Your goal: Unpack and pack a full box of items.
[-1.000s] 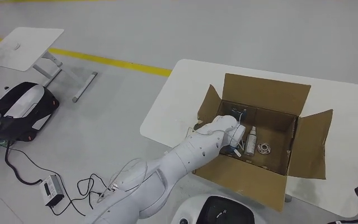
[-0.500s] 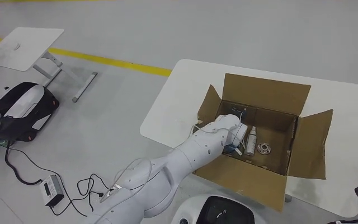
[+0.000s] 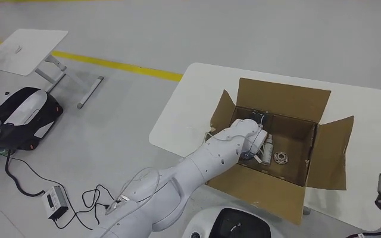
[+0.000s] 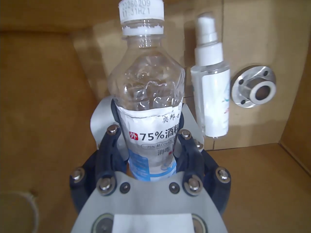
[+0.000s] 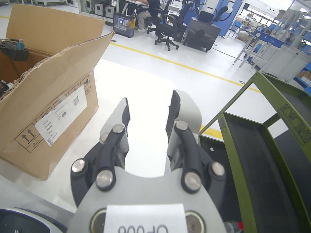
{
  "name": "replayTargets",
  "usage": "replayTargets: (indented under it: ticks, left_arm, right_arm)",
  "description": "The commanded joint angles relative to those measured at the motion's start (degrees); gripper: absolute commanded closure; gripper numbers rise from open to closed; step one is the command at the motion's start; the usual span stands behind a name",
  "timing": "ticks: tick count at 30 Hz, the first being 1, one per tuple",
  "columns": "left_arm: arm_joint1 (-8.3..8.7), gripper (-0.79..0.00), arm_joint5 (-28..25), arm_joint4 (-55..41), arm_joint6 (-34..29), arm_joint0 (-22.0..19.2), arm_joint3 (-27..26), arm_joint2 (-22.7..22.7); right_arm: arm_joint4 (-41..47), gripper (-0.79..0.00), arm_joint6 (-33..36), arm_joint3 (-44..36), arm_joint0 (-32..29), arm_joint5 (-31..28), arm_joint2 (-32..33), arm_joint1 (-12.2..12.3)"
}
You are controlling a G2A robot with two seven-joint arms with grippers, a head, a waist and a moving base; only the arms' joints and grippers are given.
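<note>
**Left gripper clamped on the clear bottle inside the box; right gripper parted outside it**

In the top view the open cardboard box (image 3: pixel 262 187) stands on the white tabletop (image 3: pixel 196 101), with its flaps folded outward at 9, 12 and 3 o'clock. The left arm reaches into it over the 9 o'clock side.

In the left wrist view the left gripper (image 4: pixel 147 115) is closed around the labelled lower body of a clear plastic bottle (image 4: pixel 145 73) with a white screw cap. Its cap points away from the wrist. Whether the bottle rests on the box floor or is raised off it cannot be told.

Seen from the top, a small white spray bottle (image 3: pixel 267 149) lies on the box floor just beside the gripper, at its 3 o'clock. A round metal flange (image 3: pixel 281 157) lies near the spray bottle, at about 4 o'clock from it and apart from it.

In the right wrist view the right gripper (image 5: pixel 149 107) is above the tabletop outside the box, with its fingers apart and nothing between them. An olive-green cart (image 5: pixel 255 146) stands off the tabletop's edge on the side away from the box.
</note>
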Motion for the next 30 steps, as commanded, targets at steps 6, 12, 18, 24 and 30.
replayTargets:
  ticks: [6, 12, 18, 24, 30]
  left_arm:
    - [2.79, 0.000, -0.1, 4.4, -6.8, 3.8, -15.9, -4.6]
    - [5.05, 0.000, -0.2, 9.7, -12.2, 8.5, -29.8, -8.9]
    - [6.35, 0.000, -1.2, 13.3, -15.0, 12.1, -38.9, -12.4]
    - [7.00, 0.000, -2.2, 15.3, -16.5, 14.2, -44.5, -14.7]
    - [7.35, 0.000, -2.9, 16.5, -17.1, 15.9, -48.4, -16.4]
  right_arm:
    - [10.7, -0.785, 2.6, -5.1, -2.6, -6.6, 3.4, -0.1]
    - [26.1, -0.785, 10.2, -9.4, -5.2, -15.6, 8.0, 0.1]
    - [37.0, -0.785, 17.9, -11.3, -6.5, -19.8, 9.0, 0.4]
    - [41.6, -0.785, 25.4, -11.6, -6.2, -18.1, 5.6, 0.6]
    - [39.3, -0.785, 27.7, -11.0, -5.0, -15.2, 1.1, 0.6]
